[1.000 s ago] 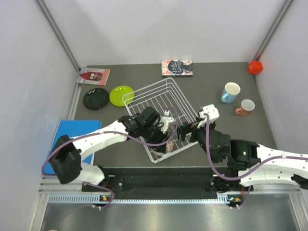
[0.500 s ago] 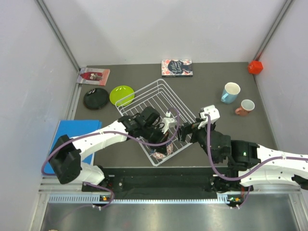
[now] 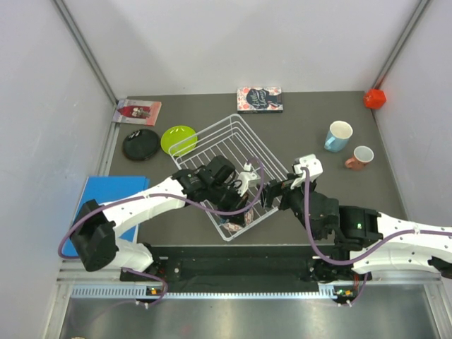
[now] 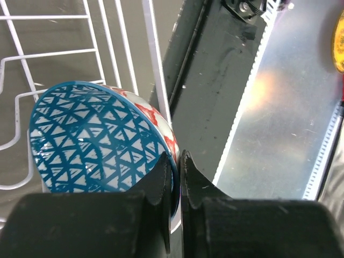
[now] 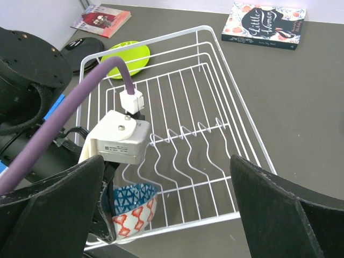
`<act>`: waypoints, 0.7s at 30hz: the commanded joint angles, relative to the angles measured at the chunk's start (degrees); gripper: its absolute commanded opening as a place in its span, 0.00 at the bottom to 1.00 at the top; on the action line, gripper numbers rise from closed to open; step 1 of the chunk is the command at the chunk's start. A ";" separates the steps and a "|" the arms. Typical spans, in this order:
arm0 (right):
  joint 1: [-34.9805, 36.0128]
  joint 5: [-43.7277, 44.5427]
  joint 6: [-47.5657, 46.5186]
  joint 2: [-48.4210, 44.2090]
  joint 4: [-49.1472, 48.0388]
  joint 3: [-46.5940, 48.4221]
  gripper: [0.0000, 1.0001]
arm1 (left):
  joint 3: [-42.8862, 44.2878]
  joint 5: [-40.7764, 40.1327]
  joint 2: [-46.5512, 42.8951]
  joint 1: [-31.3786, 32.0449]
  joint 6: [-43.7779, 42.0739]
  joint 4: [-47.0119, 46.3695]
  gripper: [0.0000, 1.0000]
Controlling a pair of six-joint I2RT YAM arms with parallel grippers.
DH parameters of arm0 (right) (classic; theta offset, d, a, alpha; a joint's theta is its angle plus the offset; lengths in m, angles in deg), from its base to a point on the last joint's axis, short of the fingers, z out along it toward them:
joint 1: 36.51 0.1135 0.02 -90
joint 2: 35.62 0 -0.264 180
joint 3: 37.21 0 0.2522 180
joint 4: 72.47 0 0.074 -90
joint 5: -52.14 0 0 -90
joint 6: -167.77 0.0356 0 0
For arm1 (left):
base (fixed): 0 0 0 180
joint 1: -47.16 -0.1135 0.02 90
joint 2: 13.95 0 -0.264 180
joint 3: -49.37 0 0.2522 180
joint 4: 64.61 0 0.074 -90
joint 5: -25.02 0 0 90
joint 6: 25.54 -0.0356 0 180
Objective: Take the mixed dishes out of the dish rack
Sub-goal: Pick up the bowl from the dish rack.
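A small patterned bowl [image 4: 91,140], blue triangles inside and red marks outside, lies tipped in the near corner of the white wire dish rack [image 3: 233,148]. My left gripper [image 4: 177,156] is shut on the bowl's rim, one finger inside and one outside. The right wrist view shows the bowl [image 5: 131,207] under the left wrist, inside the rack [image 5: 242,102]. My right gripper [image 5: 166,158] hangs open over the rack's near right side, holding nothing. On the table stand a light-blue mug [image 3: 338,135], a pink mug [image 3: 361,157], a lime-green plate [image 3: 176,138] and a black plate [image 3: 141,145].
Books lie at the back [image 3: 260,99], the back left [image 3: 138,111] and the left edge, where the blue one [image 3: 106,201] sits. A red cube [image 3: 374,98] rests in the far right corner. Grey walls close in the table on three sides.
My left gripper has closed on the bowl's rim. The rack has slid and turned a little to the left. The right arm has barely moved.
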 commanded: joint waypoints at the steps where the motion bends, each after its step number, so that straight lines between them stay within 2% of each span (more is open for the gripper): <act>1: -0.58 -0.14 0.96 -1.48 -2.09 0.08 1.00 | 5.51 -6.26 -2.16 -1.39 -3.18 -2.12 0.00; 15: -0.58 -0.32 1.23 -4.38 -2.09 -0.36 1.00 | 11.23 -4.33 -3.56 -4.82 -2.92 -3.00 0.00; 21: -0.58 -0.67 1.40 -4.82 -2.00 -0.45 1.00 | 12.47 0.32 -4.45 -5.26 -0.82 -5.64 0.00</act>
